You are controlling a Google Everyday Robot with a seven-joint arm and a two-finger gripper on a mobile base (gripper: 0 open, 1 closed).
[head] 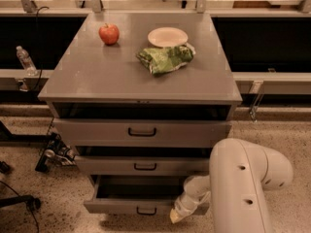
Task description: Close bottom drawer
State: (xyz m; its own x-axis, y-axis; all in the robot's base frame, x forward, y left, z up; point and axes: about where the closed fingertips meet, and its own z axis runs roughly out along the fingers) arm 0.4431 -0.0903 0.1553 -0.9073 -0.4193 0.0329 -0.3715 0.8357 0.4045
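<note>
The bottom drawer (126,206) is the lowest of three in a grey metal cabinet. It stands pulled out, with its dark inside showing and a small black bar handle (146,211) at the centre of its slim front. My gripper (178,214) is low at the drawer's front right corner, at the end of the white arm (243,188) that comes in from the lower right. It is right at the drawer front.
The middle drawer (143,166) and top drawer (141,132) stick out a little. On the cabinet top lie a red apple (109,33), a pale plate (167,37) and a green bag (164,58). A water bottle (24,59) stands at the left. Cables and a clamp (53,154) lie on the floor.
</note>
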